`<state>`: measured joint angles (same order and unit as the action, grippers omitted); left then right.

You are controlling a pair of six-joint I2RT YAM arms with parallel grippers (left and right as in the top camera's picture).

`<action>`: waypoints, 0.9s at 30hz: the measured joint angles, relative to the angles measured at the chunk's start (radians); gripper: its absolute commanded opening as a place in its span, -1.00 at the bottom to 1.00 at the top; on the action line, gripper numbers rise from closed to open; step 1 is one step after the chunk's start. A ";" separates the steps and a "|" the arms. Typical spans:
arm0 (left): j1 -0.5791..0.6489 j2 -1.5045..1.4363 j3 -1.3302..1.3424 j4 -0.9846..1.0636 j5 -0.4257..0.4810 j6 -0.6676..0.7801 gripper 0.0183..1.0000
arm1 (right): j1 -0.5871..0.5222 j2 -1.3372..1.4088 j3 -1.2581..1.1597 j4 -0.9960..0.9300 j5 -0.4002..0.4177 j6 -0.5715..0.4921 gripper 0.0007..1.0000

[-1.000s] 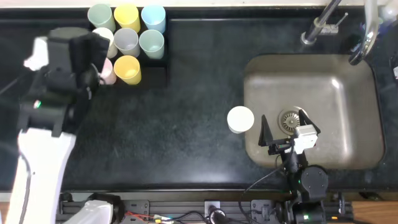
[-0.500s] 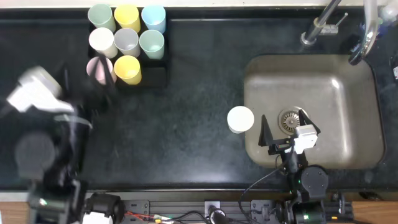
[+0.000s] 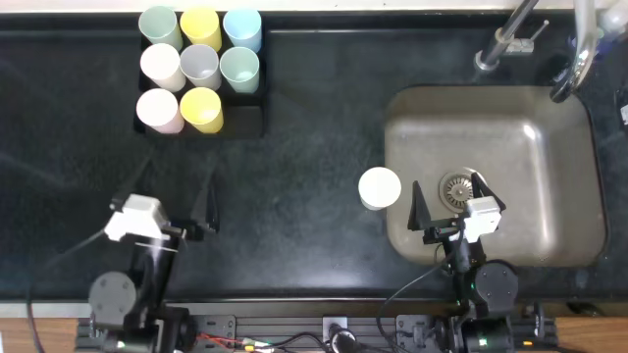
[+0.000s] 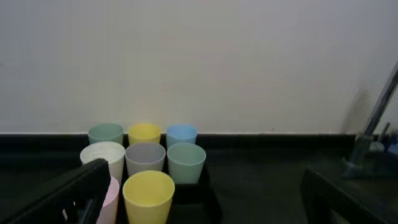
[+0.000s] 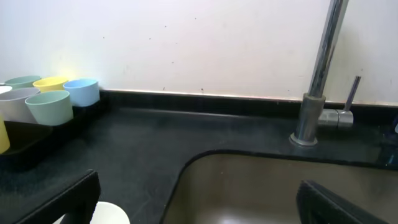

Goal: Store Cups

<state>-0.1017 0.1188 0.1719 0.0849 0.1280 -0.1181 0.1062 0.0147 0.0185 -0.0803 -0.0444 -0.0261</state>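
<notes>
L side first: black tray [image 3: 246,120] sits at the far-left back of the dark counter [image 3: 314,147], w/ eight cups in it, all upright, mouths up, long axes vertical. Back row is green [image 3: 159,22], yellow [image 3: 200,25], blue [image 3: 241,26]; mid row white [image 3: 161,65], grey [image 3: 200,65], green [image 3: 239,69]; front row pale pink [image 3: 157,110] and yellow [image 3: 201,108], w/ one bare slot beside that yellow one. My left gripper [image 3: 175,201] is near the counter's front edge, well apart from the tray, fingers spread wide, nothing between them; its cam looks level at the back wall, the tray low and left in view. Moving R: a lone white cup [image 3: 379,187] stands on the counter just beside the sink's left rim, axis vertical; can't tell which end is up. Right gripper [image 3: 449,201] is next to it over the sink's left-front part, jaws wide, nothing held. Steel sink [image 3: 549,108] is to the R, faucet [image 3: 505,39] behind it.
</notes>
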 measured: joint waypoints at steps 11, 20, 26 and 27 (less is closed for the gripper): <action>0.031 -0.104 -0.154 0.018 -0.006 0.044 1.00 | 0.000 0.000 0.000 0.000 0.000 0.000 1.00; 0.032 -0.104 -0.159 -0.140 -0.035 0.048 1.00 | 0.000 0.000 0.000 0.000 0.000 0.000 1.00; 0.032 -0.104 -0.160 -0.160 -0.039 0.048 1.00 | 0.000 0.000 0.000 0.000 0.000 0.000 1.00; 0.032 -0.104 -0.160 -0.160 -0.039 0.048 1.00 | 0.000 0.000 0.000 0.000 0.000 0.000 1.00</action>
<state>-0.0692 0.0151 0.0116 -0.0753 0.0891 -0.0704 0.1062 0.0147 0.0185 -0.0803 -0.0448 -0.0261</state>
